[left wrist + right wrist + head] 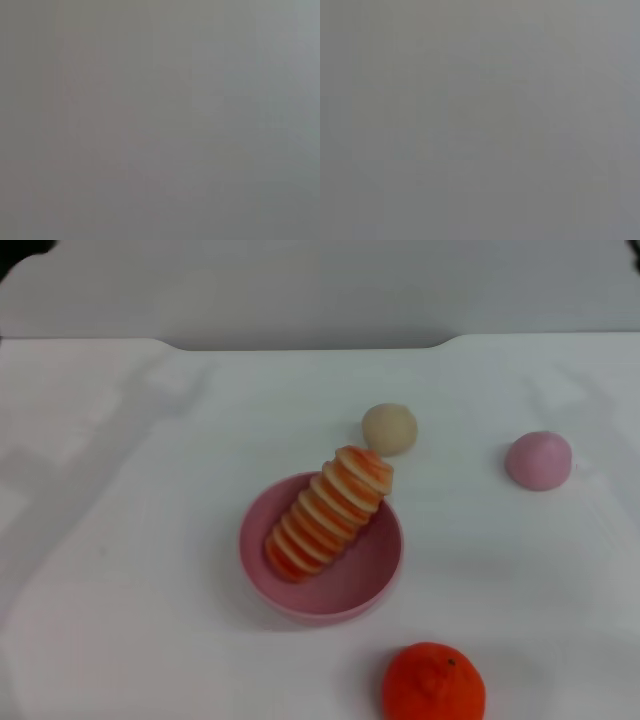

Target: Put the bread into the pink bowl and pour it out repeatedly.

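Striped bread point(328, 512) aslant in pink bowl point(368, 578)

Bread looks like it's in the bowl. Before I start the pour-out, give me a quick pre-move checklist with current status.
1. Bread in the pink bowl: ok, leaning, upper end over the far rim.
2. Bowl upright on the table: ok.
3. Beige ball close beyond the bowl: not ok for pouring that way.
4. Orange fruit near the bowl's front right: not ok there either.
5. Pink ball well off right: ok.
6. Grippers' positions: both raised well above the table.
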`<action>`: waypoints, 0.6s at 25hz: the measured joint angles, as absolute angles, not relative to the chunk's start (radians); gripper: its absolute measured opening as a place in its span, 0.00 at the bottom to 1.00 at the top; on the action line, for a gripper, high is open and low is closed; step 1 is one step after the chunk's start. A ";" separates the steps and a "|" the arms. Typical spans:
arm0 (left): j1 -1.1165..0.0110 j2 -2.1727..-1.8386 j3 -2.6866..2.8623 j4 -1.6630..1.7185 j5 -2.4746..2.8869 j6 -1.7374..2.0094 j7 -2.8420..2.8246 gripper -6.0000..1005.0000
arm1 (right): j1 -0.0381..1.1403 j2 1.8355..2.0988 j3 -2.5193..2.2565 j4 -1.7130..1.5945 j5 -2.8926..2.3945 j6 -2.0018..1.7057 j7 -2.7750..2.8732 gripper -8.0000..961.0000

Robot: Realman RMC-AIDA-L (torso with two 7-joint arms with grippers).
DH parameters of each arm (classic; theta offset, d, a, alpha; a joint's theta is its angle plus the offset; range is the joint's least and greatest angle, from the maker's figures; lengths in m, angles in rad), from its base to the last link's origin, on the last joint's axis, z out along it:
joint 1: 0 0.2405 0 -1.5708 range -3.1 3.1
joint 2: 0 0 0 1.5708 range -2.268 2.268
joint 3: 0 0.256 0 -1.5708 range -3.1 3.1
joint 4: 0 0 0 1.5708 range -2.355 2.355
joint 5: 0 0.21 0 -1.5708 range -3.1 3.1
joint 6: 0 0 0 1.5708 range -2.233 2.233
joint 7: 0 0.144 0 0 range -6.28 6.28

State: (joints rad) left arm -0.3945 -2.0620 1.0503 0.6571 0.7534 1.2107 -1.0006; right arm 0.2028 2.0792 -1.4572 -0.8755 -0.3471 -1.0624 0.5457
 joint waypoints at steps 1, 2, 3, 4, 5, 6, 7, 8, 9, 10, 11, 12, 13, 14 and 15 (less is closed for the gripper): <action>-0.395 -2.063 1.050 0.607 0.694 1.253 -0.928 0.78 | 0.208 2.080 -1.457 -0.838 -0.300 -1.093 0.502 0.57; -0.395 -2.064 1.050 0.552 0.636 1.299 -0.851 0.78 | 0.215 2.080 -1.457 -0.793 -0.245 -1.124 0.455 0.57; -0.396 -2.065 1.050 0.503 0.581 1.337 -0.782 0.78 | 0.222 2.080 -1.456 -0.754 -0.193 -1.154 0.410 0.57; -0.396 -2.067 1.050 0.461 0.531 1.369 -0.719 0.78 | 0.230 2.080 -1.454 -0.711 -0.136 -1.182 0.364 0.57; -0.396 -2.068 1.050 0.427 0.492 1.390 -0.677 0.78 | 0.237 2.080 -1.454 -0.676 -0.088 -1.199 0.327 0.57; -0.397 -2.069 1.050 0.397 0.454 1.406 -0.634 0.78 | 0.247 2.079 -1.453 -0.634 -0.033 -1.219 0.284 0.57; -0.400 -2.069 1.050 0.363 0.414 1.419 -0.594 0.78 | 0.253 2.079 -1.453 -0.607 0.008 -1.230 0.259 0.57; -0.403 -2.069 1.048 0.331 0.380 1.425 -0.552 0.78 | 0.261 2.079 -1.453 -0.571 0.056 -1.246 0.226 0.57; -0.403 -2.069 1.048 0.331 0.380 1.425 -0.552 0.78 | 0.268 2.079 -1.453 -0.541 0.101 -1.263 0.201 0.57; -0.405 -2.069 1.047 0.308 0.350 1.429 -0.515 0.78 | 0.274 2.078 -1.452 -0.517 0.133 -1.279 0.182 0.57; -0.405 -2.069 1.047 0.308 0.350 1.429 -0.515 0.78 | 0.280 2.077 -1.452 -0.491 0.167 -1.296 0.164 0.57; -0.405 -2.069 1.047 0.308 0.350 1.429 -0.515 0.78 | 0.285 2.077 -1.451 -0.467 0.197 -1.313 0.146 0.57; -0.406 -2.069 1.046 0.285 0.321 1.430 -0.480 0.78 | 0.290 2.076 -1.451 -0.447 0.225 -1.326 0.132 0.57; -0.406 -2.069 1.046 0.285 0.321 1.430 -0.480 0.78 | 0.295 2.076 -1.450 -0.430 0.246 -1.337 0.120 0.57; -0.401 -2.068 1.042 0.260 0.295 1.432 -0.425 0.78 | 0.298 2.076 -1.448 -0.419 0.257 -1.342 0.116 0.57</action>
